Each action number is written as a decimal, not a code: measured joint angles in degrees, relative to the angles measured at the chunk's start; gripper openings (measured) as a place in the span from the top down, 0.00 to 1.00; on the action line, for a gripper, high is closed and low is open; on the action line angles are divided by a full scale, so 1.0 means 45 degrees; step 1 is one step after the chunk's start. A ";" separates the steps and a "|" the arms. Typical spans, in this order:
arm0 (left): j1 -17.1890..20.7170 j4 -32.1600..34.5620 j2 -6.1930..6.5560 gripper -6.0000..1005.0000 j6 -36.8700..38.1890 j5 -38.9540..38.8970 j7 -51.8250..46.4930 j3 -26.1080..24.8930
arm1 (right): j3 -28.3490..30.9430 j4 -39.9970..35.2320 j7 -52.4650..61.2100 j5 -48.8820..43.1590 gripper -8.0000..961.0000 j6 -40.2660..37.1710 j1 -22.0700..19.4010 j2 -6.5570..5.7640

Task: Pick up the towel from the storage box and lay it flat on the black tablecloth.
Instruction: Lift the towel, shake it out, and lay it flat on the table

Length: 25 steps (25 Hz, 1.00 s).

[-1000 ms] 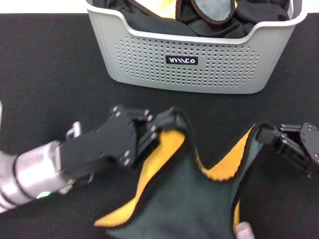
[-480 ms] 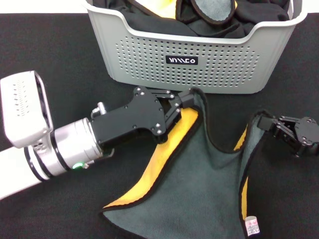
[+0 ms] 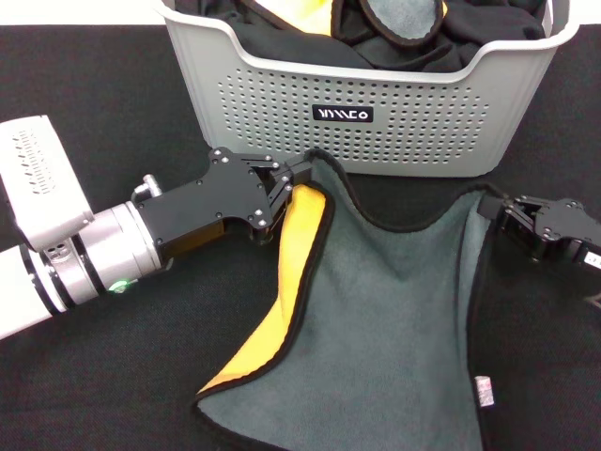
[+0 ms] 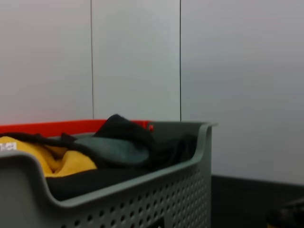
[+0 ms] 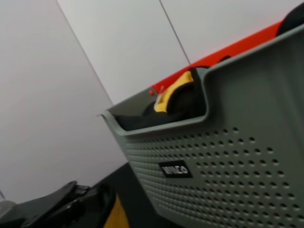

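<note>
The towel (image 3: 394,319) is held spread over the black tablecloth (image 3: 94,122) in front of the storage box (image 3: 423,132), grey side up. Its left edge is folded over and shows yellow-orange. My left gripper (image 3: 299,177) is shut on the towel's far left corner, close to the box wall. My right gripper (image 3: 496,209) is shut on the far right corner. The towel's far edge sags between them. In the wrist views the storage box (image 4: 142,199) (image 5: 228,156) rises close ahead.
The box holds black cloths (image 3: 282,38) and another yellow and grey cloth (image 3: 399,19). A small white tag (image 3: 484,390) lies on the towel's near right edge. Bare tablecloth stretches to the left and right of the towel.
The left gripper has moved its corner toward the box and slightly left, and the right gripper has shifted toward the box. The towel is stretched wider between them and looks flatter, with more grey showing.
</note>
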 joint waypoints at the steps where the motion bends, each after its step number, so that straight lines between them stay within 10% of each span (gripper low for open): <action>1: -0.0002 0.0000 0.0015 0.98 -0.0097 0.0021 0.0156 0.0015 | 0.0011 0.0001 -0.0025 0.0000 0.98 -0.0199 0.0062 0.0024; 25: -0.0343 0.1488 0.0449 0.98 -0.3005 0.1142 0.0906 0.0004 | 0.0509 0.0143 -0.0893 -0.0026 0.98 -0.1870 0.0553 0.0229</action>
